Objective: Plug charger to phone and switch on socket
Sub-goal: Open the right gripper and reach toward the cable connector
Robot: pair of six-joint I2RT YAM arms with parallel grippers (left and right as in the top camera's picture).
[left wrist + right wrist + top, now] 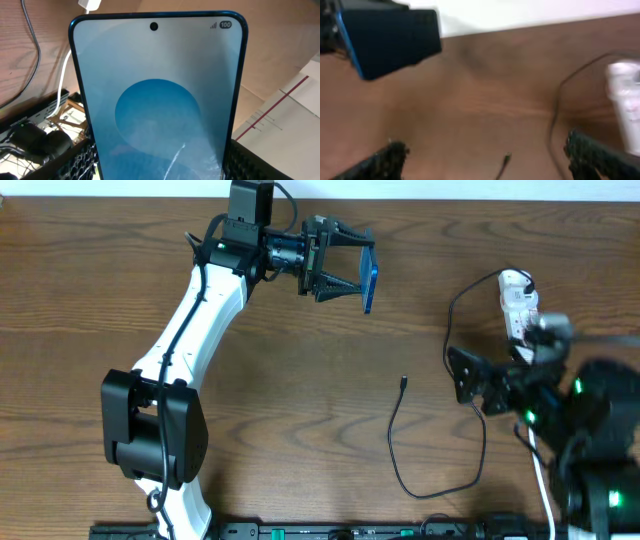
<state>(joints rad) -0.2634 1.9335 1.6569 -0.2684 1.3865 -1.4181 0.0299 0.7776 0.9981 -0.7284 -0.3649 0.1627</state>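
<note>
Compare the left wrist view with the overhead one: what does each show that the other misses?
Left wrist only: the phone screen face-on, with its blue circle and punch-hole camera. Overhead only: the charger tip lying free on the table, not plugged in. Both: the phone gripped in the left hand.

Overhead faces down; 2 wrist views share the phone (157, 100).

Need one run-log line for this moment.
left claw: gripping phone, raised | right claw: open, empty | cable tip: loose, unplugged | power strip: right side
</note>
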